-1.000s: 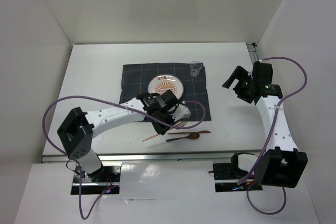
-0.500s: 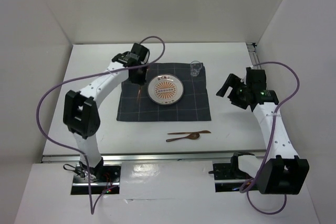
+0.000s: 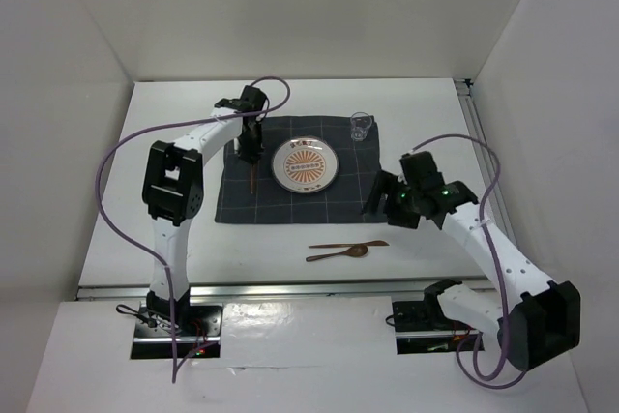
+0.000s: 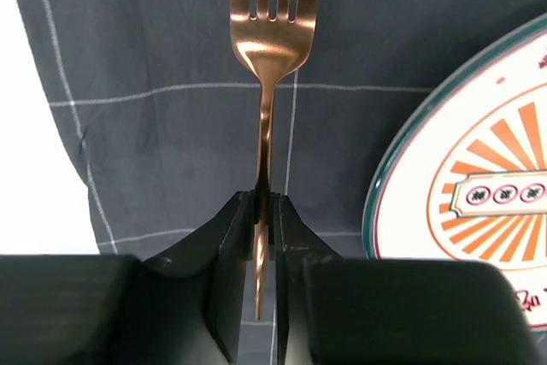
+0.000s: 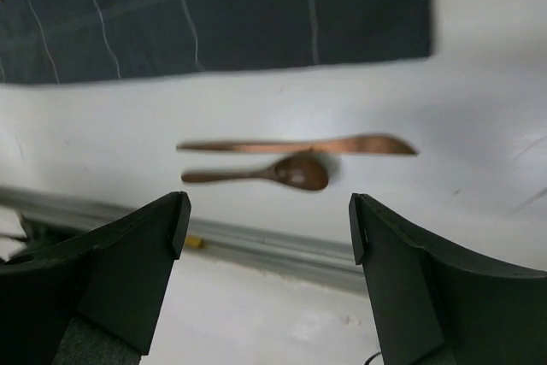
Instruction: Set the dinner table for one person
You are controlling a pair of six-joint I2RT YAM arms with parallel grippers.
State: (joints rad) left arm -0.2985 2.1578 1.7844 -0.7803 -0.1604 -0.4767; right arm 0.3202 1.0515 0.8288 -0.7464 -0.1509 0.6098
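On the white dinner table lies a dark grey grid-lined cloth with an orange-patterned plate and a small glass. My left gripper is shut on a copper fork and holds it over the cloth just left of the plate, tines pointing away from the wrist camera. A copper knife and a dark spoon lie on the bare table in front of the cloth. My right gripper is open and empty above the cloth's right edge; knife and spoon show between its fingers.
The table's near edge has a metal rail. White walls enclose the table on the left, back and right. The left arm's purple cable loops over the table's left part.
My left gripper has settled lower beside the plate with the fork. My right arm has swung in and down toward the cloth's right edge, nearer the knife and spoon.
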